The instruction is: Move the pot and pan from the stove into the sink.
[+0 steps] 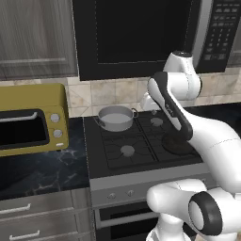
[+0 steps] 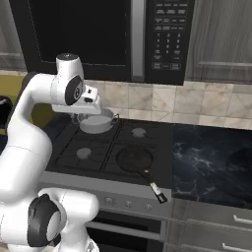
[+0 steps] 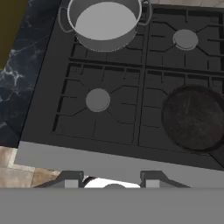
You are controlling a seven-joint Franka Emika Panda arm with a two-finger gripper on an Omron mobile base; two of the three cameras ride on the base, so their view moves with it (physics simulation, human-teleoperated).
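Hand view: the gripper [image 3: 113, 180] hangs above the front edge of the stove [image 3: 109, 127], its two finger tips partly spread with a clear gap between them and nothing held. Ahead of the tips lies the front-left burner, bare; beyond it, on the rear-left burner, stands the pot [image 3: 104, 22], upright, with its pale interior showing and a loop handle on each side. The pan [image 3: 196, 117] rests flat on the front-right burner, well apart from the pot.

Right base view: the hand sits raised over the left half of the cooktop, just in front of the pot [image 2: 97, 121]; the pan [image 2: 134, 159] lies on the near-right burner with its long handle running out over the stove's front edge towards the dark counter [image 2: 211, 162] at right.

Left base view: the pot [image 1: 115, 117] stands between the yellow toaster oven [image 1: 32, 117] and the arm, which covers much of the pan [image 1: 176, 145].

Judgement: neither vessel has yet left the stove. The step in hand appears to be the approach to the pot. A sound grasp would carry the hand forward, centre the jaws over the rim wall or one loop handle, descend vertically, then close, keeping the pot level.
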